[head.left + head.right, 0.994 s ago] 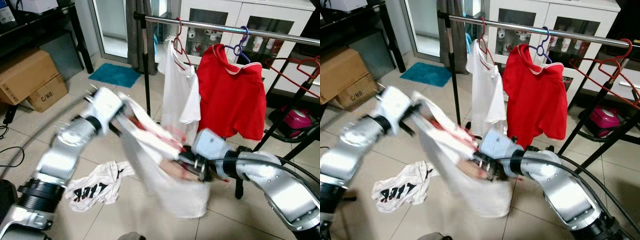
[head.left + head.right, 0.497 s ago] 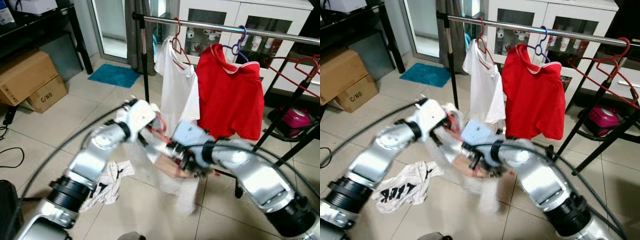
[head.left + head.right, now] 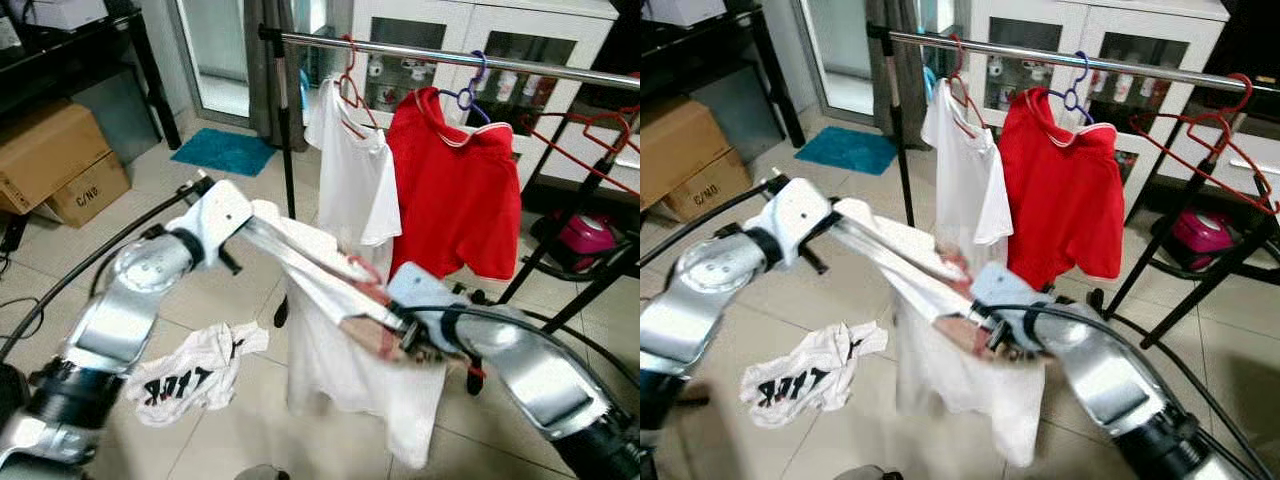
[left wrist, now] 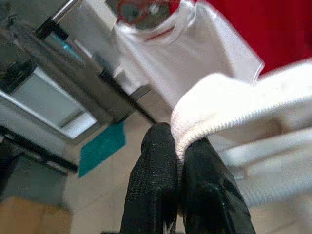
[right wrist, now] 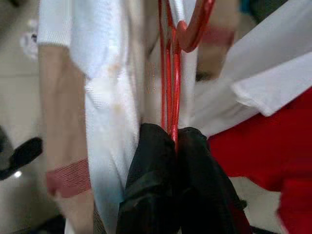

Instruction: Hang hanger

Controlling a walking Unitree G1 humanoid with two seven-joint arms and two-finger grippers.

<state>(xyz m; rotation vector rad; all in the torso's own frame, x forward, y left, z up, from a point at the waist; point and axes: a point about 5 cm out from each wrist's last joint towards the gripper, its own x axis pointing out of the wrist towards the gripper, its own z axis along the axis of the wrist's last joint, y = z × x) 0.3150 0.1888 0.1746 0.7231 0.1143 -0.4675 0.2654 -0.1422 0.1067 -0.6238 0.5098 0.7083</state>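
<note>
A white shirt with red-striped trim hangs stretched between my two grippers, low in front of the clothes rail. My left gripper is shut on the shirt's ribbed white edge, holding it up and to the left. My right gripper is shut on a red hanger whose wires run inside the shirt; a bit of red shows through the cloth. Part of the hanger is hidden by fabric.
On the rail hang a white shirt on a red hanger and a red shirt on a purple hanger. A bare red hanger sits at the right. A white garment lies on the tiles. Cardboard boxes stand at the left.
Half a second ago the grippers were close together with the shirt bunched. The left arm has swung back out to the left, pulling the shirt taut, and the right gripper has dropped slightly.
</note>
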